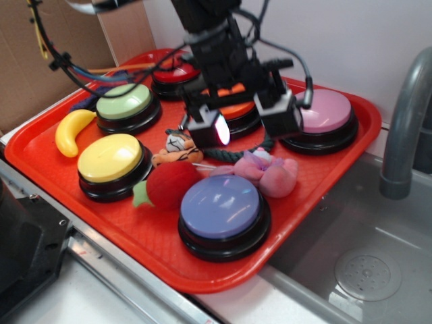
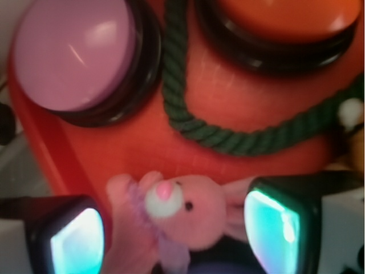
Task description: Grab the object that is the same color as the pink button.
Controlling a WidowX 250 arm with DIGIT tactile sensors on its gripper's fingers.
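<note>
In the exterior view the black arm hides most of the round orange dome button [image 1: 237, 111] and part of the red one [image 1: 177, 73] behind it. The dark green twisted rope [image 1: 233, 155] passes out of sight under the pincer [image 1: 246, 125]. In the wrist view the small soft pink plush toy [image 2: 182, 220] is blurred, its lower part cut off by the bottom edge

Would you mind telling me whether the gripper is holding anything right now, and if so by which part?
Nothing is held. The gripper is open, its pads on either side of the pink plush toy without closing on it.
</note>
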